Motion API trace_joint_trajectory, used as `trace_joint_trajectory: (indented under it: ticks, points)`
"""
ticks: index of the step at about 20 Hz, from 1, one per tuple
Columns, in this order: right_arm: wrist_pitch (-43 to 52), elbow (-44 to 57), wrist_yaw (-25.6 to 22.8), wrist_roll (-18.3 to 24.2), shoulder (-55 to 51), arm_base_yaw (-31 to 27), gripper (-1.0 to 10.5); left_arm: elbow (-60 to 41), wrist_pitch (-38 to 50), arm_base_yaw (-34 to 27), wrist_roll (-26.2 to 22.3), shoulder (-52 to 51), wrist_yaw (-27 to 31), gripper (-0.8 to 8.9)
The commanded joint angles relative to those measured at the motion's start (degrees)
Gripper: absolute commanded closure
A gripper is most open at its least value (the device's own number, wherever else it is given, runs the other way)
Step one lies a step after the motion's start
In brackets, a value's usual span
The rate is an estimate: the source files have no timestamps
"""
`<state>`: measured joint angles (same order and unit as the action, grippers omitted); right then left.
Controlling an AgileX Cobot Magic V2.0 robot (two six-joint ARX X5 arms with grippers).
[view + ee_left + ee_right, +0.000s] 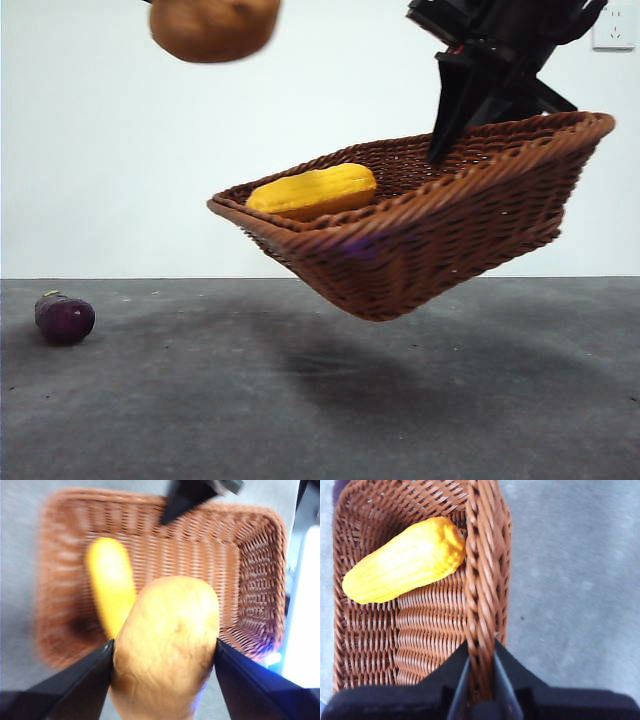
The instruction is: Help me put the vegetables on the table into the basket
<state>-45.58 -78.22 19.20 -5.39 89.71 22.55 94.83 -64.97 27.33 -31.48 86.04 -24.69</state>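
Note:
The brown wicker basket (pixel 450 235) hangs tilted above the table (pixel 320 400), with my right gripper (pixel 481 677) shut on its rim (pixel 481 580); that arm shows dark at the top right (pixel 490 75). A yellow corn cob (pixel 312 190) lies inside the basket (pixel 380 645), also seen as the cob (pixel 405 560) and the cob (pixel 107 587). My left gripper (pixel 164 652) is shut on the tan potato (pixel 167 645), high up at the top left (pixel 215 25), above the basket (pixel 240 570). The purple eggplant (pixel 64 317) rests on the table at far left.
A white wall socket (pixel 614 30) sits at the top right of the back wall. The basket's shadow (pixel 340 360) falls on the grey table beneath it.

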Motion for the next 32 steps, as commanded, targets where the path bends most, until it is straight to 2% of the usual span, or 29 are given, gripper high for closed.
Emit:
trace_joint_trajectory:
  ticks: [1, 10, 14, 16, 18, 20, 21, 22, 24, 25, 32]
  points:
    - [1.84, -0.24, 1.7, -2.12, 0.28, 0.98, 9.6, -0.42, 0.79, 2.19, 1.81, 2.08, 0.74, 8.19]
    - [2.25, -0.24, 1.84, -2.38, 0.28, 1.4, 9.6, -1.81, 6.54, 5.01, 6.49, 10.45, 0.74, 8.19]
    - [2.8, -0.24, 1.79, -2.51, 0.28, 1.4, 9.6, -1.84, 11.61, 8.02, 14.21, 13.03, 0.74, 8.2]
    - [3.32, -0.24, 1.81, -2.56, 0.28, 1.4, 9.6, -1.84, 12.72, 9.77, 17.88, 14.4, 2.64, 8.2]
    - [3.58, -0.24, 1.86, -2.56, 0.28, 1.46, 9.6, -1.84, 12.98, 10.51, 19.56, 15.82, 5.49, 8.2]
    - [3.58, -0.24, 1.88, -2.56, 0.28, 1.46, 9.6, -1.84, 12.9, 10.54, 20.74, 16.85, 5.2, 8.12]
    - [3.56, -0.24, 2.03, -2.56, 0.28, 1.46, 9.6, -1.84, 12.81, 10.54, 21.2, 16.94, 5.22, 7.86]
    - [3.58, -0.24, 2.1, -2.56, 0.28, 1.46, 9.6, -1.84, 12.81, 10.54, 21.77, 16.94, 5.22, 6.86]
    - [3.61, -0.24, 2.1, -2.54, 0.28, 1.46, 9.6, -1.84, 12.26, 10.54, 22.47, 16.94, 5.2, 3.64]
    - [3.61, -0.24, 2.1, -2.54, 0.28, 1.46, 9.6, -1.84, 11.8, 10.6, 22.47, 16.94, 4.94, 3.09]
    - [3.74, -0.24, 2.05, -2.32, 0.28, 1.46, 9.6, -1.64, 10.21, 10.64, 22.6, 15.47, 4.59, 3.1]
